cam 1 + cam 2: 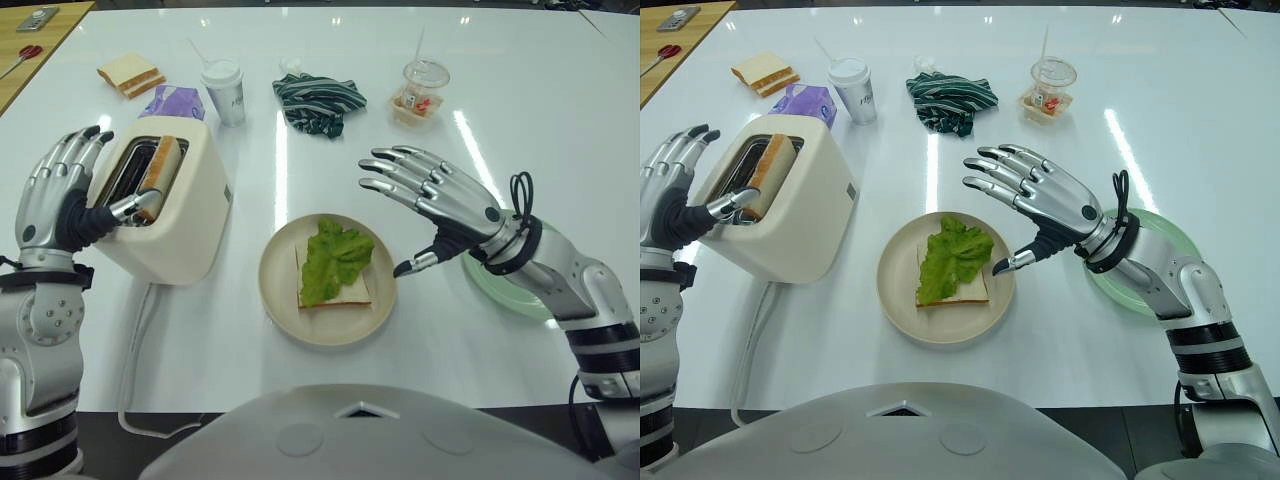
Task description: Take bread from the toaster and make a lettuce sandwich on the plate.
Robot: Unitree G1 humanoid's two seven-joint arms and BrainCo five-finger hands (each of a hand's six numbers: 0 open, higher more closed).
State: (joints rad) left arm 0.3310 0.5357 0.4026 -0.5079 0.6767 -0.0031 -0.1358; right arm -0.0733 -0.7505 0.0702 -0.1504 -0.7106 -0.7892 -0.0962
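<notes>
Beige plate (330, 325) sat nearest on the white worktop (520, 90), carrying one piece of bread (352, 290) with a lettuce (333, 258) leaf lying on top of it. Just right of the plate, the right robot hand (440, 195) hovered above the worktop, palm down, fingers spread and straight, thumb pointing toward the plate rim, holding nothing. Under its wrist lay a green dish (1123, 292). Left of the plate stood a cream toaster (185, 220), its cord (135, 340) trailing toward the near edge. A slice (162, 162) stood upright in its slot. The left robot hand (55, 195) was beside the toaster, fingers straight and pointing up, thumb reaching to the slice's near end, gripping nothing. Farther back were a purple packet (175, 100), a lidded cup (224, 92), a striped cloth (318, 100), a clear tub (424, 92) and, far left, stacked spare slices (130, 73).
</notes>
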